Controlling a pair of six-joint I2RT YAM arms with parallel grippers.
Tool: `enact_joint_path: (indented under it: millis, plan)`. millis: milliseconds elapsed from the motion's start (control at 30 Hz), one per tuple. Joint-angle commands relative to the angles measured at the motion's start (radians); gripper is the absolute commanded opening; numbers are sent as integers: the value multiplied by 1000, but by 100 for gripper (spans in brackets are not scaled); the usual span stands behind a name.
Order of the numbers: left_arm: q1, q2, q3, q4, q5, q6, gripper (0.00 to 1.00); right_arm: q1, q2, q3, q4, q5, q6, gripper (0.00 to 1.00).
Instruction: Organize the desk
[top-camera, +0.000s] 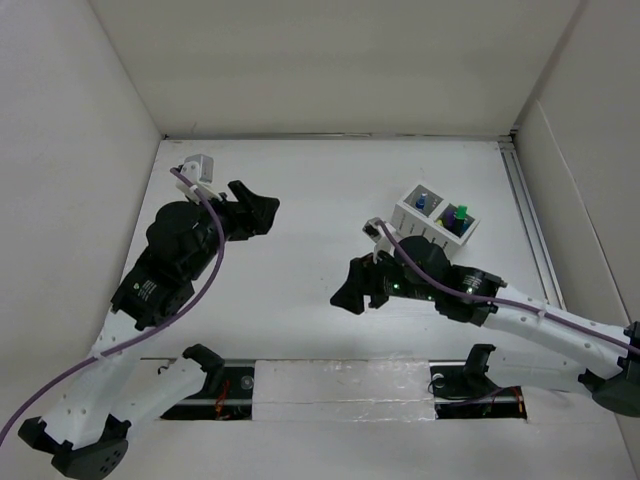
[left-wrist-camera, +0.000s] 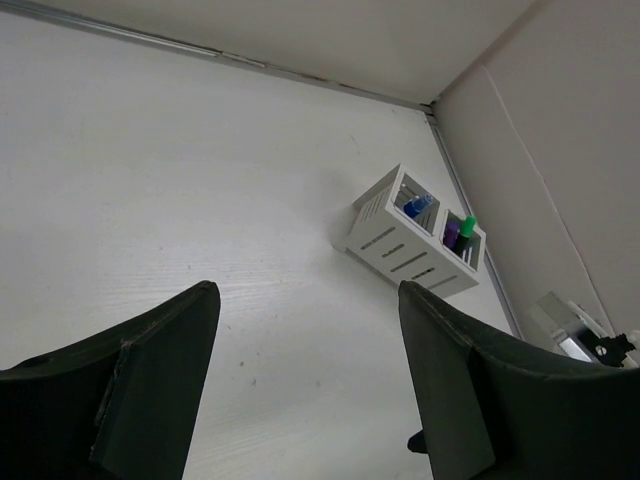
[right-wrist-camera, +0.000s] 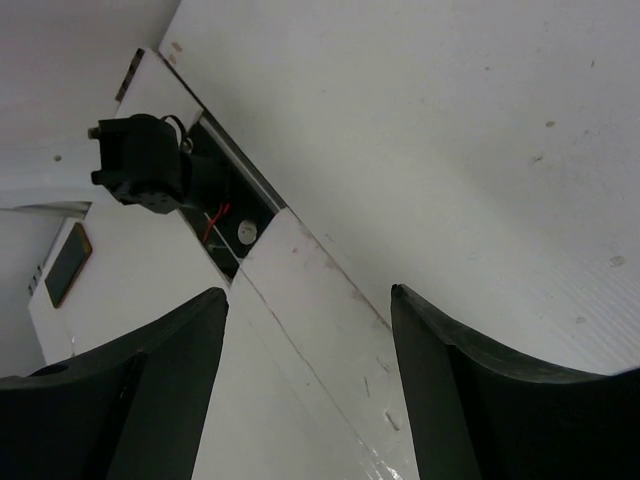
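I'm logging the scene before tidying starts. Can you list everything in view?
desk: one, matte white, fills the view, walled by upright white panels
organiser tray: one, white with slotted sides, far right of the desk
blue item: one, blue, standing in one tray compartment
green-capped item: one, green top, in the neighbouring compartment
purple item: one, purple, beside the green-capped one
metal rail: one, silver, along the desk's right edge
cables: two, purple, one trailing behind each gripper
left gripper: one, black, open and empty, above the desk's left half
right gripper: one, black, open and empty, near the tray
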Motion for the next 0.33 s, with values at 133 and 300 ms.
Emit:
enact_joint_path:
  millis: [133,300]
  plan:
    - [5,-10,8,-10,0,-44,67,19,-6,27,91,-2,-1,71]
    - [5,-30,6,-17,-14,-63,69,19,5,59,87,4,-11,71]
